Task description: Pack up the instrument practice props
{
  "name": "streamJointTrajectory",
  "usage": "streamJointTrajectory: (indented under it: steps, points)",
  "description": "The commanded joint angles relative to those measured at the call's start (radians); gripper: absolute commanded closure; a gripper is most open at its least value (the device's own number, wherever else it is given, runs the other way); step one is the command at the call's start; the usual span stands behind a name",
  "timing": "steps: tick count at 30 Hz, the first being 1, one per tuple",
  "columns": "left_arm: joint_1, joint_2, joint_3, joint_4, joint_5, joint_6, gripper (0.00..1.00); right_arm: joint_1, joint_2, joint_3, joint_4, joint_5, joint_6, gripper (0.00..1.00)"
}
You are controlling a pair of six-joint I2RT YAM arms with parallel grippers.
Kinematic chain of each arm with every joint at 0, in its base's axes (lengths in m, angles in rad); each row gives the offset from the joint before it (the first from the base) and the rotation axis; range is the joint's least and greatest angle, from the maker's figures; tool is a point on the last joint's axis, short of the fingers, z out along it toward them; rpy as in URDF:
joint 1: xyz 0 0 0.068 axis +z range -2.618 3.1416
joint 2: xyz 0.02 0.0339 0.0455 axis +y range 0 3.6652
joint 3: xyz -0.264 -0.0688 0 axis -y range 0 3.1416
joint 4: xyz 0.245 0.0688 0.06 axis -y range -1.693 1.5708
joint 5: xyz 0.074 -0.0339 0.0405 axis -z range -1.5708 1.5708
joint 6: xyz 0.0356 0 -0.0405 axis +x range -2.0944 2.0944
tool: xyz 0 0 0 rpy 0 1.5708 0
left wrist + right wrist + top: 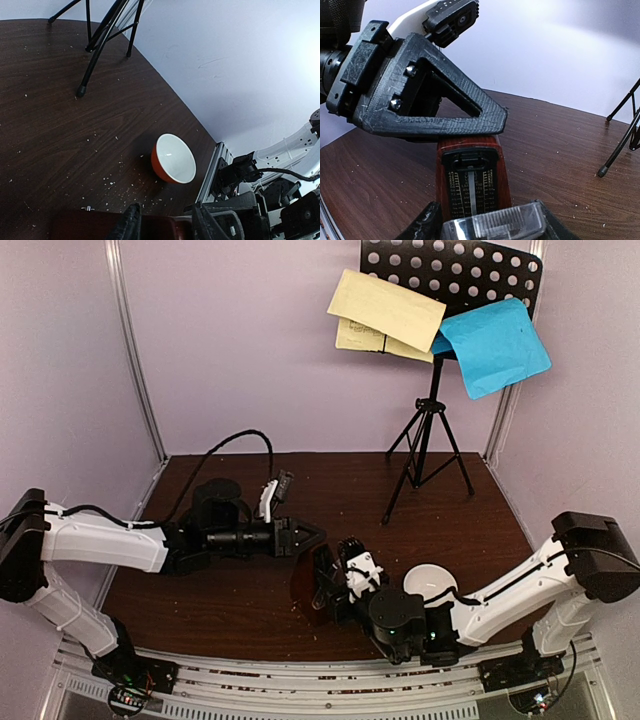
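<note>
Clear triangular cover (492,220), held by half-closed right pincer (485,227), faces brown pyramid metronome (470,180), gripped steady by left pincer (167,227), apparently for capping.

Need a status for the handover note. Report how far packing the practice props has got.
Done: nothing looks packed. The music stand stands unfolded, with the yellow sheets and blue sheet on its desk. In hand: the left gripper grips the metronome at its top, and the right gripper holds the clear cover at its face. Left: metronome, sheets, stand.
</note>
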Motion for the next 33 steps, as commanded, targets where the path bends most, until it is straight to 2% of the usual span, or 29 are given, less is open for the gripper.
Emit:
streamJointTrajectory:
  steps: [1, 33]
  points:
    - [0.003, -0.008, -0.005, -0.032, -0.001, 0.024, 0.63, 0.002, 0.046, 0.002, -0.076, -0.027, 0.018, 0.49]
    - [0.003, -0.004, -0.003, -0.022, 0.011, 0.022, 0.63, 0.001, 0.116, 0.056, -0.164, -0.016, 0.04, 0.42]
